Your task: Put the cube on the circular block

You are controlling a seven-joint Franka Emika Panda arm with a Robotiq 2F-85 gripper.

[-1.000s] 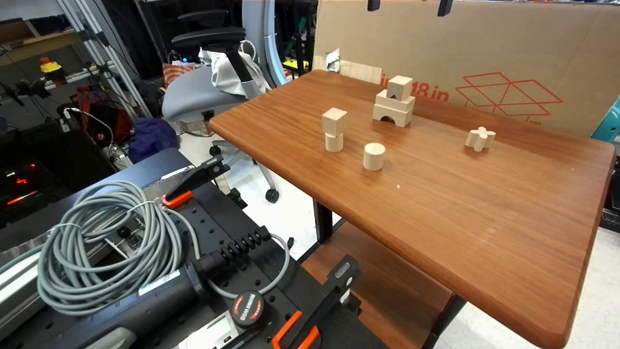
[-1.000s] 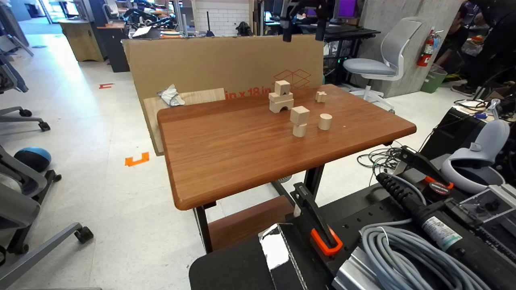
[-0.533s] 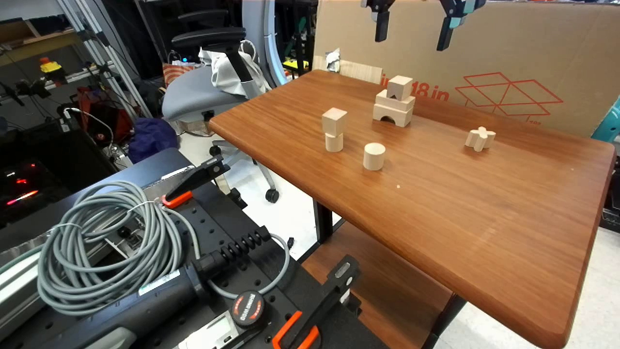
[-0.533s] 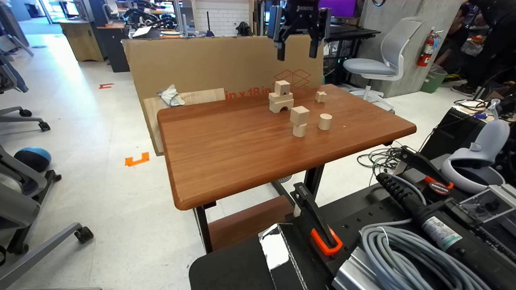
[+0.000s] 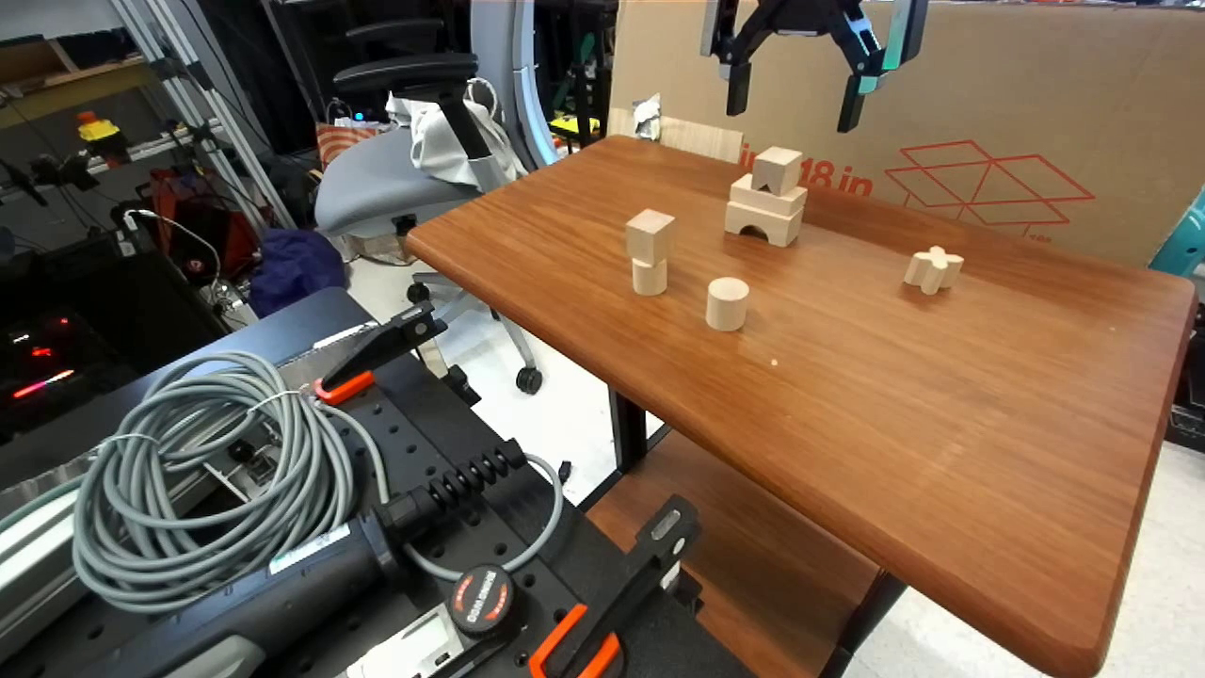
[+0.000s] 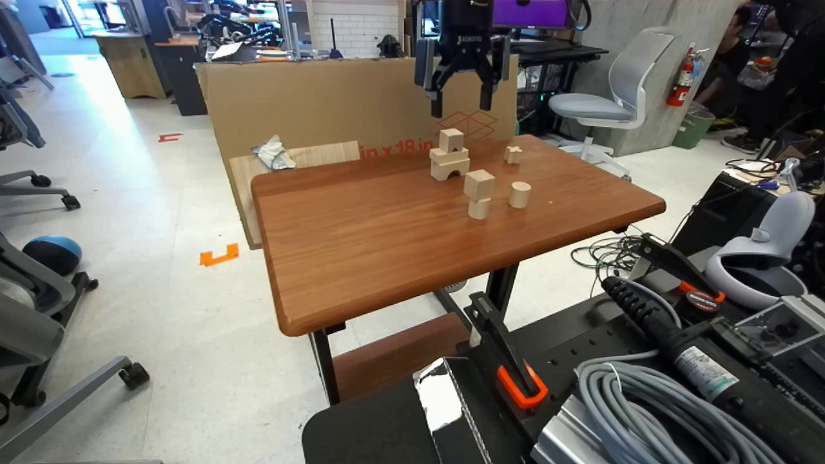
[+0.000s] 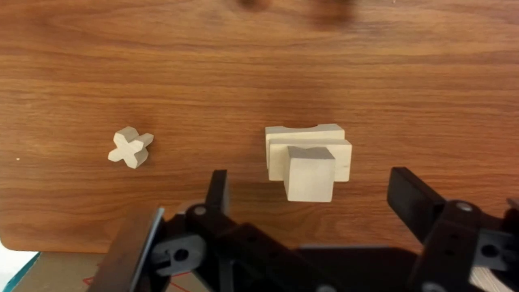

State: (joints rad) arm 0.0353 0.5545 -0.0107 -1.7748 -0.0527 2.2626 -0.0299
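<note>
A plain pale wood cube (image 5: 650,235) rests on a short cylinder (image 5: 650,279); the pair also shows in an exterior view as cube (image 6: 479,185) and cylinder (image 6: 479,209). Another circular block (image 5: 727,304) stands alone beside them, its flat round top bare. A cube-like block with a V notch (image 7: 310,178) tops a flat block (image 7: 342,160) on an arch block (image 5: 764,222). My gripper (image 5: 793,115) is open and empty, above this arch stack and apart from it. In the wrist view the notched block appears between the fingertips; the plain cube and both cylinders are out of view.
A small X-shaped wooden piece (image 7: 129,148) stands on the brown table (image 5: 923,405); it is the far-right piece (image 5: 932,271) in an exterior view. A large cardboard sheet (image 6: 309,103) stands upright behind the table. Crumpled silver material (image 6: 274,153) sits at the table's back edge.
My gripper has come down into both exterior views and shifted slightly toward the arch stack. Its jaws have stayed open. The blocks have not moved.
</note>
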